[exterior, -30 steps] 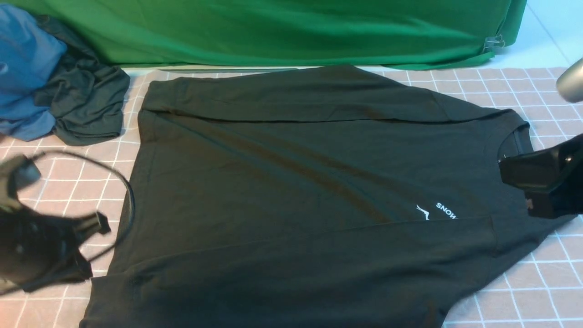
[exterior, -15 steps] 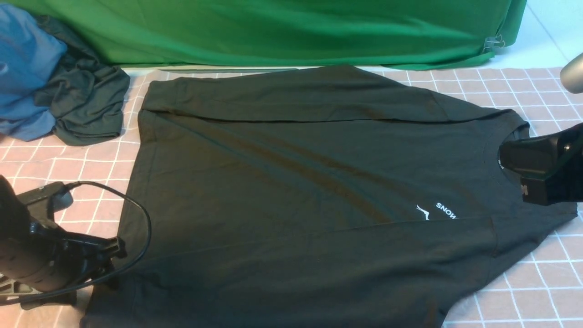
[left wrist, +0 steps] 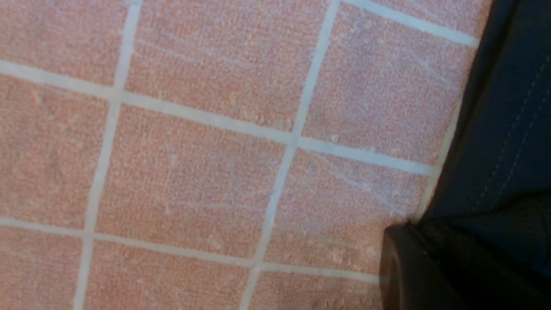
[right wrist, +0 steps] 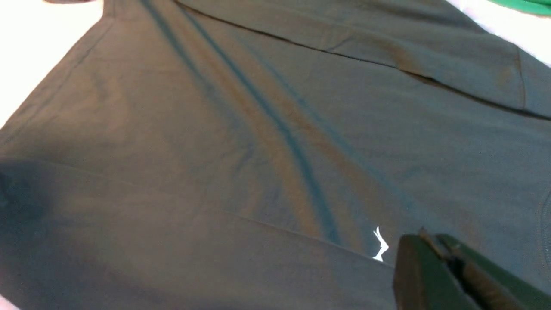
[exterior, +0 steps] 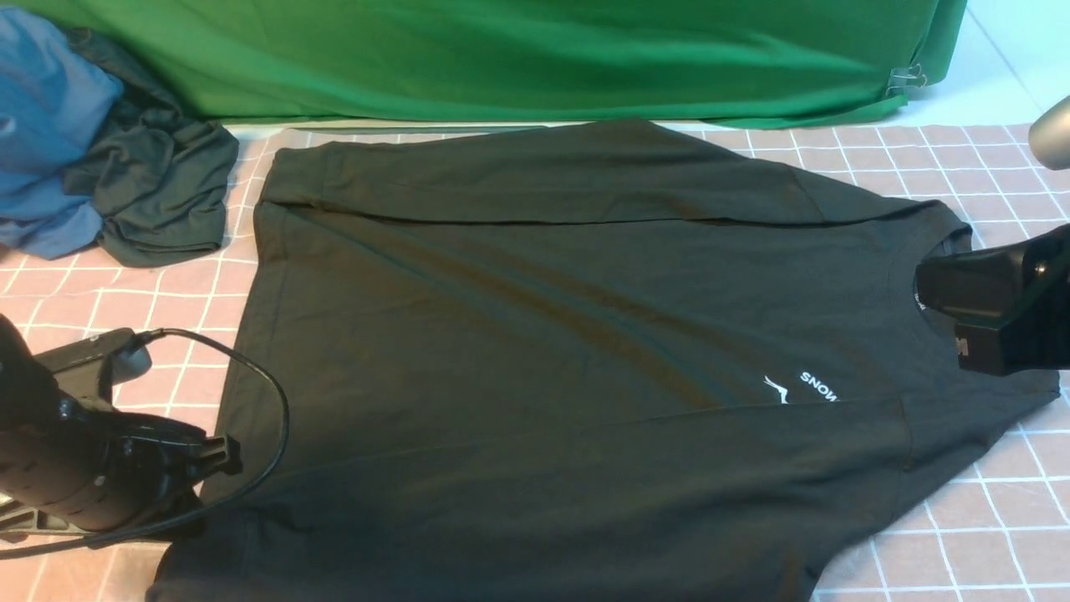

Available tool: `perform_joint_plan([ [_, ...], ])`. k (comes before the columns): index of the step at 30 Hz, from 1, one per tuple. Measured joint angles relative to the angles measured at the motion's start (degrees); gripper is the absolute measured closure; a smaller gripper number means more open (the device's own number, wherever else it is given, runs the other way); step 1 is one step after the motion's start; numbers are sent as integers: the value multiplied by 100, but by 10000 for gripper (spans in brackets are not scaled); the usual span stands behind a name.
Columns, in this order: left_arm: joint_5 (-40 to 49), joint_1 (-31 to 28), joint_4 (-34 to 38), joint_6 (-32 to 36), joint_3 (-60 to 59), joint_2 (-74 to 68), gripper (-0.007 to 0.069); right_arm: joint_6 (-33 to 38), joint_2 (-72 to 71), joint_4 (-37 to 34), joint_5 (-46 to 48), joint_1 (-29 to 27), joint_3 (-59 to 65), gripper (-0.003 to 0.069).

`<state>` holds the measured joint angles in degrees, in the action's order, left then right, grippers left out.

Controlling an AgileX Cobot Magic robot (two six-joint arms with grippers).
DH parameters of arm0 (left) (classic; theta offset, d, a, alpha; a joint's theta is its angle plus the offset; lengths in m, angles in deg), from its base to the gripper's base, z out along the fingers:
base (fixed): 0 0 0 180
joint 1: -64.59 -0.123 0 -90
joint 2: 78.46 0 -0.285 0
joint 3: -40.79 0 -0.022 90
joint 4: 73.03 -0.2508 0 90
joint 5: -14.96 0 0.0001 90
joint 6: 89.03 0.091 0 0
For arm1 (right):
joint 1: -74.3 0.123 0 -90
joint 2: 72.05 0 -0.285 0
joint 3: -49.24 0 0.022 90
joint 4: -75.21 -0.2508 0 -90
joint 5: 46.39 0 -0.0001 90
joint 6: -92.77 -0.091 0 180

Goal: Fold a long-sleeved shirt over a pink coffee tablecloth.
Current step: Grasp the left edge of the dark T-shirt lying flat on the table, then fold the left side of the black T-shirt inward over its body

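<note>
Left tool (exterior: 224, 453) shifted to long-sleeved shirt (exterior: 543, 334) hem, grip unclear, right tool (exterior: 924, 299) clenched

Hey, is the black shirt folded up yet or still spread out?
Partly folded: the long-sleeved shirt lies flat on the pink tablecloth, both sleeves folded in over the body, which is not yet folded.

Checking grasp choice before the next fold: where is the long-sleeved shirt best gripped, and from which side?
Probably the hem of the long-sleeved shirt, approached from the robot's left over the pink coffee tablecloth. The shirt lies flat, sleeves folded in, and that stitched edge lies free on the cloth, so a claw finger could slip under.
</note>
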<state>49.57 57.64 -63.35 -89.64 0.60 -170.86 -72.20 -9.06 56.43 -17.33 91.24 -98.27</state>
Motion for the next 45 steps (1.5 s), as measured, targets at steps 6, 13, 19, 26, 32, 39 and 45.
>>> perform_joint_plan([
  [6,706,0,-220,62,349,326,578,1,0,0,-1,0,0,615],
  [13,547,0,-334,62,525,818,578,1,5,0,-1,0,0,608],
  [19,-99,0,-329,247,697,946,578,1,5,0,-1,0,0,605],
  [26,-1041,0,-283,572,719,897,578,1,5,-6,-27,0,0,596],
  [32,-1469,0,-262,585,780,488,578,1,5,-65,-60,0,0,589],
  [39,-2172,0,-221,589,842,-82,578,1,5,-82,-66,0,0,589],
  [45,-2323,11,-255,589,1177,-368,578,1,5,-82,-66,0,0,589],
])
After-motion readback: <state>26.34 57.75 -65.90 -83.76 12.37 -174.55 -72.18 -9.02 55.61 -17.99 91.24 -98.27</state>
